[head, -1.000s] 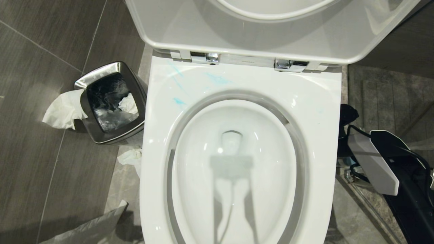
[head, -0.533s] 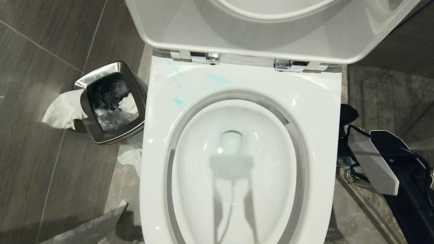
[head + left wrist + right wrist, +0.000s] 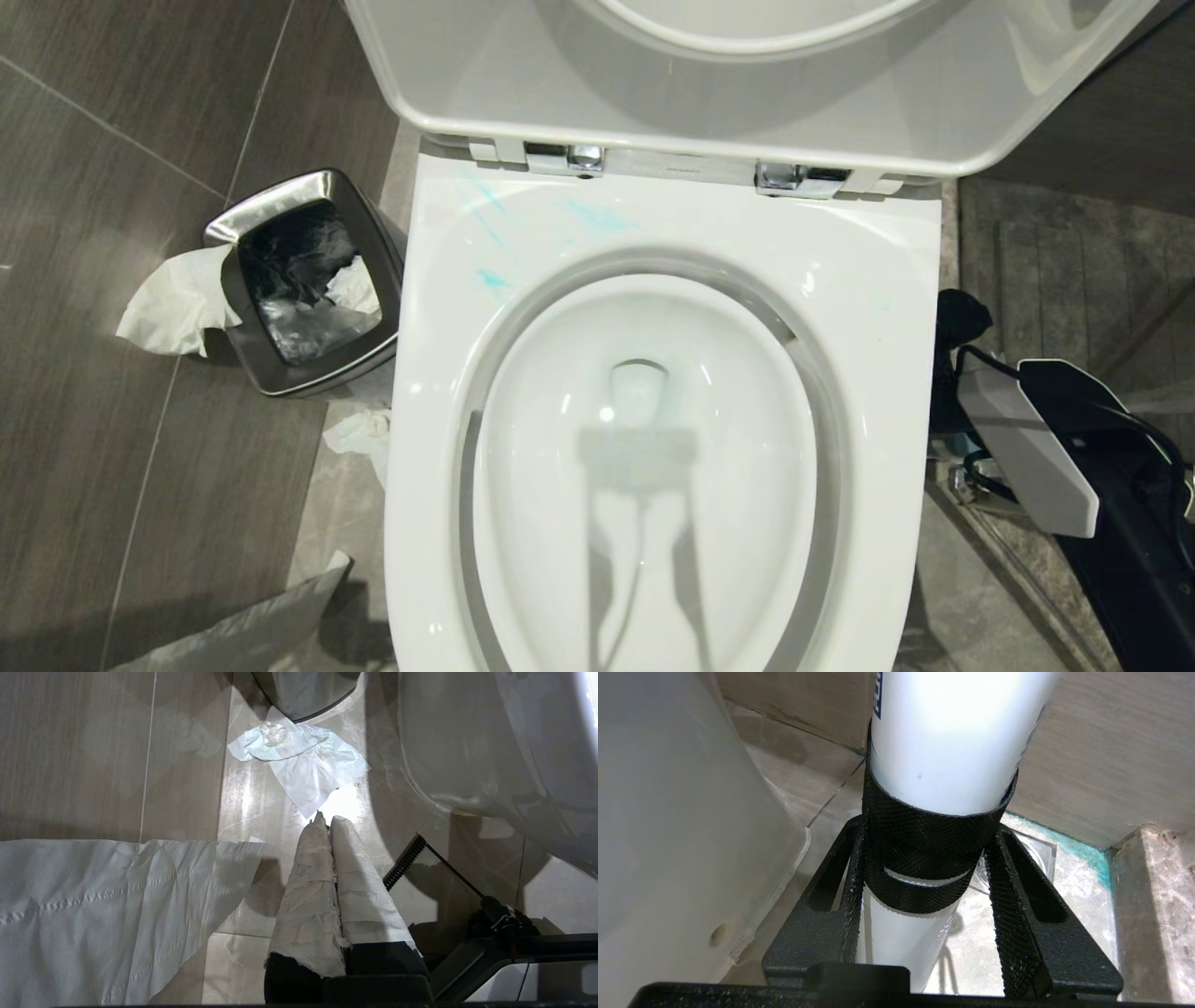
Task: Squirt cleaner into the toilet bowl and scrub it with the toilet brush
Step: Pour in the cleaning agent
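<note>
The toilet bowl [image 3: 439, 392] stands with seat and lid raised, and pale blue smears of cleaner [image 3: 597, 217] mark its back rim. Low beside the bowl's right side, my right gripper [image 3: 929, 826] is shut on a white cylinder [image 3: 948, 751] with blue lettering. Both fingers press on the black mesh band wrapped round it. I cannot tell whether this is the cleaner's bottle or the toilet brush's handle. Only the right arm [image 3: 1027, 448] shows in the head view. My left gripper [image 3: 327, 820] hangs shut and empty over the floor on the bowl's left side, its fingers wrapped in white.
A square steel bin [image 3: 303, 280] with tissue hanging out stands left of the bowl. Crumpled tissue [image 3: 299, 760] and a paper sheet [image 3: 93, 905] lie on the floor there. A square metal floor drain and a turquoise stain [image 3: 1078, 851] sit by the wall on the right.
</note>
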Robot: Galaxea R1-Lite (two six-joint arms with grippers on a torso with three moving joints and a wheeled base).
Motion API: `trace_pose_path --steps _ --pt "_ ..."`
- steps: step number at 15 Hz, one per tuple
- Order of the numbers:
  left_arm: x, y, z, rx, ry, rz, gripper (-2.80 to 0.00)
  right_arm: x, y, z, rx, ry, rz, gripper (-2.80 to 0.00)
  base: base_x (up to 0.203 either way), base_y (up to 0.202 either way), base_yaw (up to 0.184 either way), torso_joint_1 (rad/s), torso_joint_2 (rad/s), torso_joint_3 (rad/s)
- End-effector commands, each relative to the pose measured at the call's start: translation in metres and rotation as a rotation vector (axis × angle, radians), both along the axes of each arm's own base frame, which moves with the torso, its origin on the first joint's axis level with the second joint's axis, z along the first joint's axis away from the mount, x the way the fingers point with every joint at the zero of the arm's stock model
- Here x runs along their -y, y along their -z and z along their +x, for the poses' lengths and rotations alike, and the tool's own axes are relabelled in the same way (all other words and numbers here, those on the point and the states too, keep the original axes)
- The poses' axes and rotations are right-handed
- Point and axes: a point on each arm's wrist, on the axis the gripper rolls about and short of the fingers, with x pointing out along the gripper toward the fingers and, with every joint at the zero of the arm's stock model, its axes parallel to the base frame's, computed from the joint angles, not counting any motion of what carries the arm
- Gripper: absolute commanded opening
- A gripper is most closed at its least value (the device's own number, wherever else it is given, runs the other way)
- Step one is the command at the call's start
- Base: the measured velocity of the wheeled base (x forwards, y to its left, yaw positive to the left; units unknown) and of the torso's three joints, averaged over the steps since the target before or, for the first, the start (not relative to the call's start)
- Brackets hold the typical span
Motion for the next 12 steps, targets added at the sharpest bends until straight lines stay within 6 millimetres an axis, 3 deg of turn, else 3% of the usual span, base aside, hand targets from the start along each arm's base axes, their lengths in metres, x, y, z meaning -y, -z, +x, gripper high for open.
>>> trace_pose_path --steps 1,7,12 --pt "0.0 0.0 0.0 -0.002 -0.001 0.001 -2.8 -0.001 0.007 -0.002 -0.014 -0.003 -0.003 -2.8 0.0 0.0 0.0 0.0 0.0 0.0" --pt "0.0 0.0 0.0 -0.002 0.0 0.001 -2.8 -0.001 0.044 -0.01 -0.13 -0.006 -0.005 -2.8 0.0 0.0 0.0 0.0 0.0 0.0" --pt "0.0 0.0 0.0 -0.002 -0.001 0.001 -2.8 0.0 0.046 -0.018 -0.184 -0.002 -0.005 -2.8 0.0 0.0 0.0 0.0 0.0 0.0"
